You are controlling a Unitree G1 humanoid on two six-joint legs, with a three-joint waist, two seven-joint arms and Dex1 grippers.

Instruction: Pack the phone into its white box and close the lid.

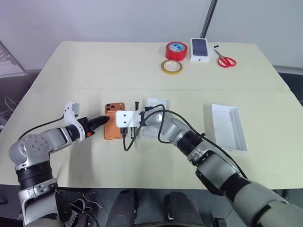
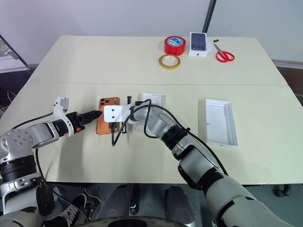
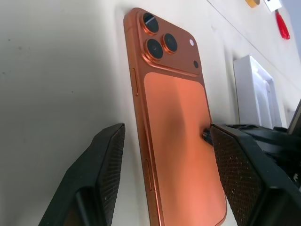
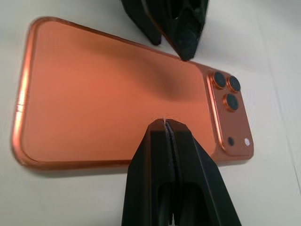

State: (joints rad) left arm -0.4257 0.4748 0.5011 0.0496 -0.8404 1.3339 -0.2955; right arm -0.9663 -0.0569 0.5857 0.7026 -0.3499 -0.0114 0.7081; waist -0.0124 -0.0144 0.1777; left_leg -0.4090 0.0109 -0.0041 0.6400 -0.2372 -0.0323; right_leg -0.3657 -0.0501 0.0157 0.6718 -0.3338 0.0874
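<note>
The orange-copper phone point(image 1: 111, 128) lies back up on the cream table point(image 1: 71, 71), camera cluster at its far end. My left gripper point(image 1: 105, 119) reaches it from the left and is open, with its fingers point(image 3: 89, 183) standing either side of the phone's middle and nothing gripped. My right gripper point(image 4: 164, 123) comes from the right and is shut on nothing, its tip at the phone's long edge point(image 4: 94, 160). The white box point(image 1: 228, 126) lies open on the table well to the right. A second white box piece point(image 1: 156, 105) lies just right of the phone, partly under my right arm.
At the back of the table are a red tape roll point(image 1: 176, 50), a yellow tape roll point(image 1: 171, 66), a small white box printed with a dark phone point(image 1: 200, 49) and red scissors point(image 1: 226, 60). A black cable point(image 1: 142, 127) loops off my right wrist beside the phone.
</note>
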